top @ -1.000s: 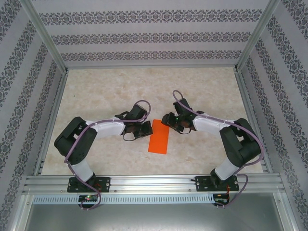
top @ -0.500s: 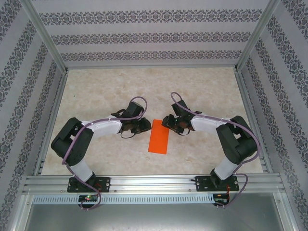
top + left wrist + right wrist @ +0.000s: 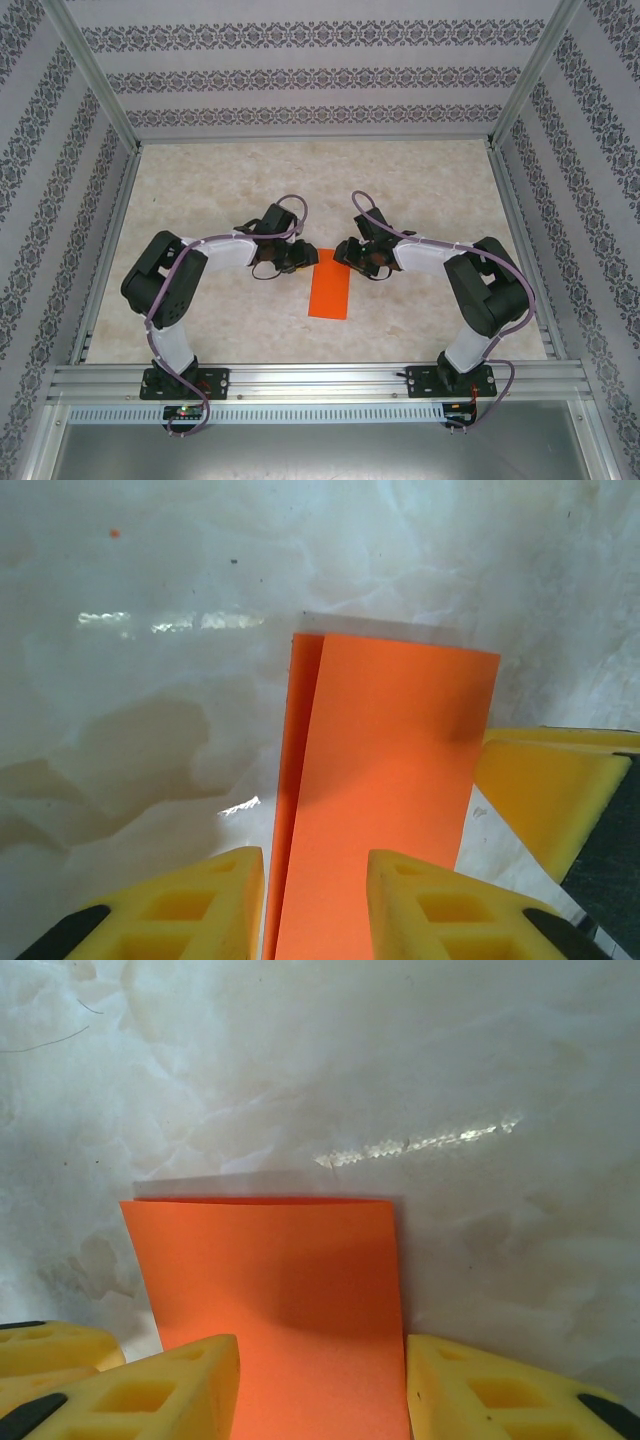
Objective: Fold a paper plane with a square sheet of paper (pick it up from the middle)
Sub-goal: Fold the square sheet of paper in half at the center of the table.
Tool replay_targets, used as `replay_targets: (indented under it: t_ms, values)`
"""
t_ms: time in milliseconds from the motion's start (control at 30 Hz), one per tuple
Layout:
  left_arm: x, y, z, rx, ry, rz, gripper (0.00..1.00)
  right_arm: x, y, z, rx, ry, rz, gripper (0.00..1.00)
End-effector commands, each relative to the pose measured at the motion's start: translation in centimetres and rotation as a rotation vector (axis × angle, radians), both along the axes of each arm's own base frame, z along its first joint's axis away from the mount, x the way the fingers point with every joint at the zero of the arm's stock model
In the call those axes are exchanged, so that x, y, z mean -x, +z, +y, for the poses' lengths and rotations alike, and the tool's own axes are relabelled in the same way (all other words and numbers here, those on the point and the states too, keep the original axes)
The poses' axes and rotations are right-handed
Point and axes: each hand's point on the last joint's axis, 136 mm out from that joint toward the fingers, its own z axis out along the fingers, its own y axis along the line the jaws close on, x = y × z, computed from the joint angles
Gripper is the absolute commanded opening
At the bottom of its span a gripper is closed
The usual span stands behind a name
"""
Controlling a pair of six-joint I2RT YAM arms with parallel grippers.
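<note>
The square sheet of paper (image 3: 331, 285) is bright orange and lies flat on the marbled table, folded in half to a narrow rectangle; the paper plane as such is out of view. In the left wrist view the paper (image 3: 385, 780) shows two layers, the lower one peeking out along its left edge. My left gripper (image 3: 299, 257) hovers at the paper's far left corner, open (image 3: 315, 905), jaws apart over the sheet. My right gripper (image 3: 346, 254) stands at the far right corner, open (image 3: 322, 1390) above the paper (image 3: 280, 1280). One of its yellow fingers (image 3: 545, 790) shows in the left wrist view.
Aluminium rails (image 3: 310, 380) run along the table's near edge and up the sides. Patterned walls (image 3: 300, 75) close the back and both flanks. Bare marbled tabletop (image 3: 300, 180) stretches beyond the grippers.
My left gripper has opened and moved slightly forward toward the paper's far left corner, its elbow rising. The right gripper edged a little left. The paper stayed where it was.
</note>
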Motion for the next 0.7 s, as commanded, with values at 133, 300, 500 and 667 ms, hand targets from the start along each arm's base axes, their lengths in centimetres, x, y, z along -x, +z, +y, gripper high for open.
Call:
replay_targets:
  t_ms: [133, 300, 500, 667]
  values:
    - [-1.4, 0.7, -0.5, 0.055, -0.040, -0.033, 0.35, -0.7, 0.4, 1.4, -0.045, 0.020, -0.019, 0.47]
    - [-1.4, 0.9, -1.2, 0.084, -0.074, -0.025, 0.36, -0.7, 0.5, 1.3, -0.045, 0.016, -0.028, 0.47]
    - [-1.7, 0.6, -1.4, 0.071, -0.091, -0.017, 0.36, -0.8, 0.7, 1.1, -0.047, 0.007, -0.039, 0.47]
    - [-1.7, 0.0, -1.0, 0.036, -0.087, 0.000, 0.36, -0.8, 0.7, 1.3, -0.053, 0.010, -0.038, 0.47]
